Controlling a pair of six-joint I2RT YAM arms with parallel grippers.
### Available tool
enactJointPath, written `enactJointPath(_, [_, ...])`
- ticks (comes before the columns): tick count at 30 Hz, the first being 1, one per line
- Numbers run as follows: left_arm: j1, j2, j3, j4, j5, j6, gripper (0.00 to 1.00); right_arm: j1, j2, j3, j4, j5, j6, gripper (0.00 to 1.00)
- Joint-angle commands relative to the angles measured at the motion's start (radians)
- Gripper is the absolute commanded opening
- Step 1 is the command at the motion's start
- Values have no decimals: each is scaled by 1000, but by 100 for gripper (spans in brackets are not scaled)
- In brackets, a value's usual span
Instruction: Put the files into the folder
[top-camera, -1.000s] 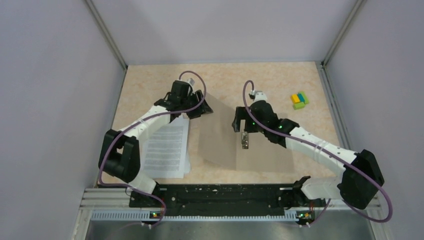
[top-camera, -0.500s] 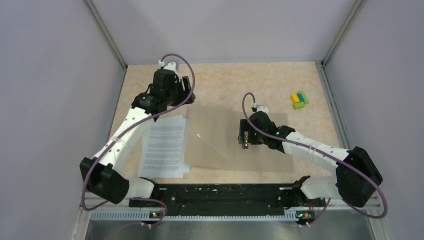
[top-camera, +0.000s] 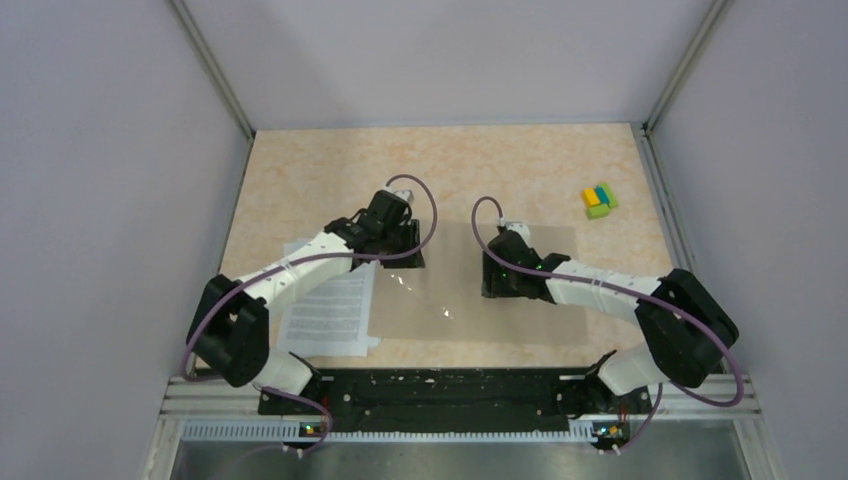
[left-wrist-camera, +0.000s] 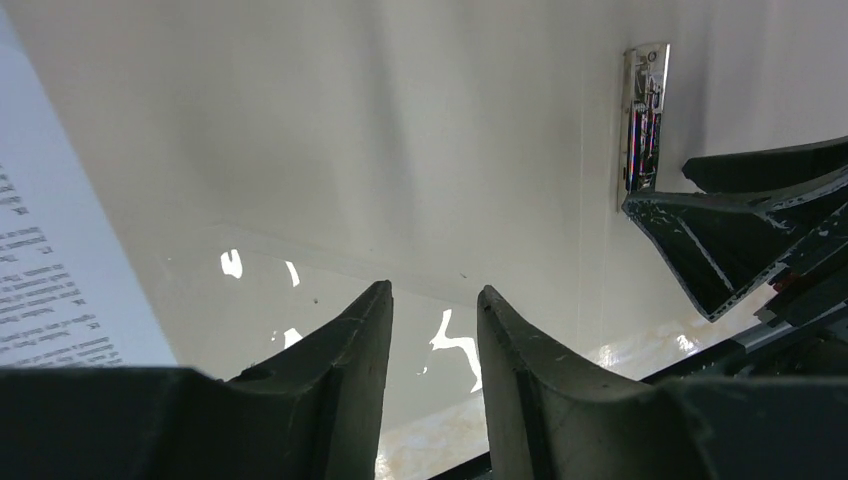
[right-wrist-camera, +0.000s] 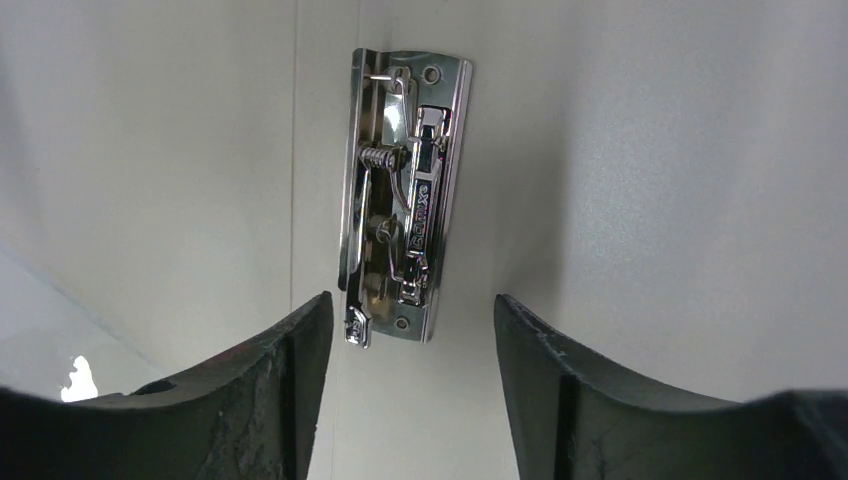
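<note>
Two arms hang over the open folder (top-camera: 470, 318), which lies flat mid-table. The left gripper (top-camera: 408, 255) hovers over the folder's left leaf near its far edge, its fingers a little apart with nothing between them. The right gripper (top-camera: 497, 282) hovers over the clip (right-wrist-camera: 400, 200) by the spine, its fingers spread to either side and not visibly touching it. The files (top-camera: 325, 315) lie just left of the folder, their edges meeting; which lies on top I cannot tell. The left arm crosses the files' far end. Blocks (top-camera: 598, 200) sit close together, far right.

The files look light, limp and slick, a thin stack likely to fan out if only the top sheet is pushed. A pinch across the whole stack at a free near corner seems the safest hold. The folder is thin plastic, stiffer but light, and may slide when sheets drag over it. The clip's lever probably needs lifting first.
</note>
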Motion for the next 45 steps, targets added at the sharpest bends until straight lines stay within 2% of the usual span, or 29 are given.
enactJointPath(1, [-32,8,-45,135,26,-76,42,-3,20,29,30,30,-5,55])
enactJointPath(9, [-71,24,-88,165,31,-120,41,-3,2,-3,6,74,-27,34])
enactJointPath(12, [-77,35,-94,166,27,-125,41,-2,-12,-18,-6,75,-27,30])
enactJointPath(23, [-87,50,-162,169,-52,-212,37,-2,-108,-13,-58,51,-37,28])
enactJointPath(27, [-105,60,-192,163,-113,-259,33,1,-129,-1,-60,14,-40,28])
enactJointPath(29, [-113,66,-207,164,-132,-292,25,15,-130,9,-71,20,-36,29])
enactJointPath(31, [-119,73,-220,165,-150,-321,23,30,-121,21,-81,33,-31,28])
enactJointPath(45, [-124,117,-215,108,-207,-374,23,64,-2,53,-73,101,-31,17])
